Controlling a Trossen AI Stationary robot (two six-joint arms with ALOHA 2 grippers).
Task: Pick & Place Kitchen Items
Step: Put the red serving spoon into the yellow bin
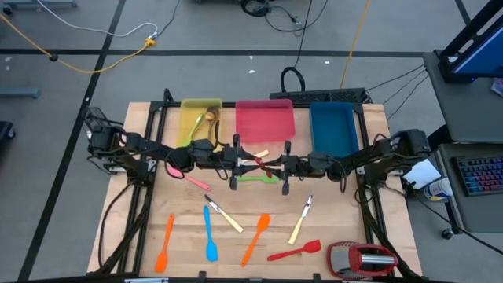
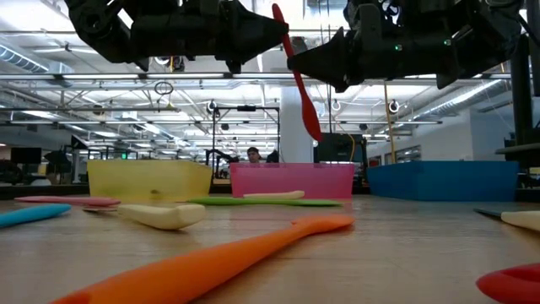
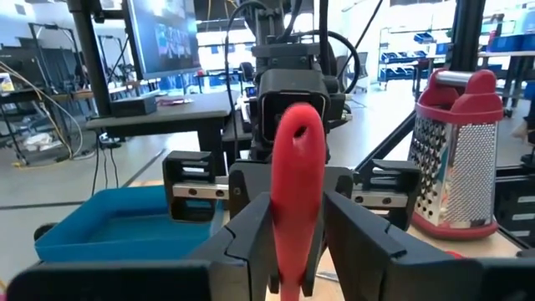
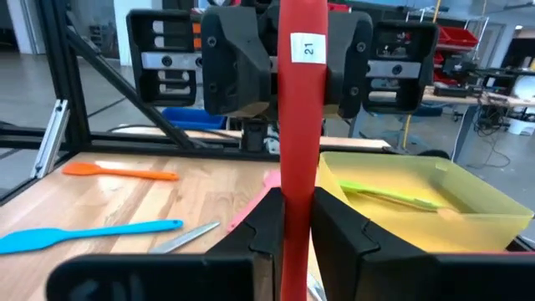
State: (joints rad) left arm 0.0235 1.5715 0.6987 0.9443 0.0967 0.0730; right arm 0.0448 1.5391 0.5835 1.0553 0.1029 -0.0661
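While both arms meet mid-table in front of the pink tray (image 1: 265, 118), a red spoon (image 2: 297, 74) hangs in the air between them, tilted, well above the wood. L gripper (image 3: 294, 251) is around one part of the spoon, not yet clamped; R gripper (image 4: 292, 224) is clamped on it, fingers pressed against both sides of the handle, which carries a white sticker marked 21. So it's a one-handed hold so far, w/ the grippers facing each other nose to nose.

Rest of the utensils: green spatula (image 1: 259, 178) and a cream knife (image 2: 273, 195) lie on the table right under the grippers, just in front of the pink tray. Pink spatula (image 1: 196, 181) lies beside the L arm. Nearer the front edge: orange spatula (image 1: 164, 242), blue spatula (image 1: 210, 234), another cream knife (image 1: 226, 218), second orange spatula (image 1: 256, 237), third knife (image 1: 299, 221), red spatula (image 1: 295, 251). Yellow tray (image 1: 200, 118) holds a couple of items, incl. a green one. Blue tray (image 1: 332, 126) sits by the R arm. Grater (image 1: 360, 259) at the front R corner.
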